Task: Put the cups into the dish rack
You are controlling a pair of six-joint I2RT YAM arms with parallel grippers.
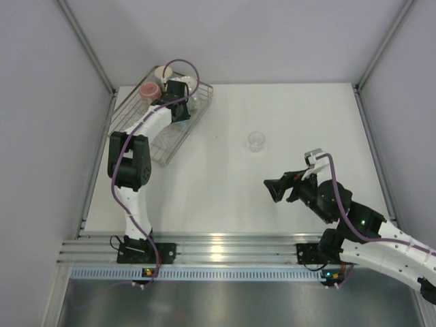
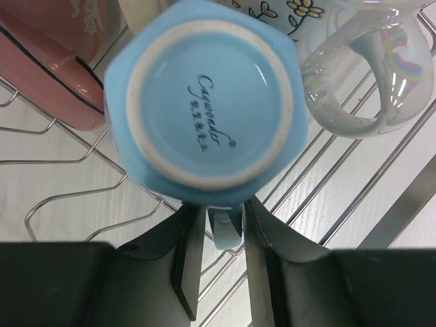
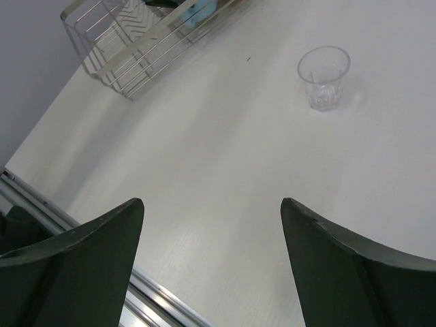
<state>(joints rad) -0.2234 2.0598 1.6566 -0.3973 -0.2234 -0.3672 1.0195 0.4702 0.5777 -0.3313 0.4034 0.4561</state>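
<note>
The dish rack (image 1: pixel 162 139) stands at the table's far left. In the left wrist view a light blue cup (image 2: pixel 204 102) sits upside down on the rack's wires (image 2: pixel 68 197), its base facing the camera. My left gripper (image 2: pixel 225 252) is opening around its handle. Around it in the rack are a pink-red mug (image 2: pixel 54 68), a cream mug (image 2: pixel 139 10) and a white flowered mug (image 2: pixel 368 75) with a pearly handle. One tiny clear glass (image 1: pixel 256 141) stands upright on the table, also in the right wrist view (image 3: pixel 323 76). My right gripper (image 1: pixel 279 189) is open and empty, hovering short of the glass.
The rack (image 3: pixel 116 41) lies far left of my right gripper (image 3: pixel 212 204). A metal rail (image 1: pixel 218 245) runs along the table's near edge. Grey walls with metal posts close the left, right and far sides.
</note>
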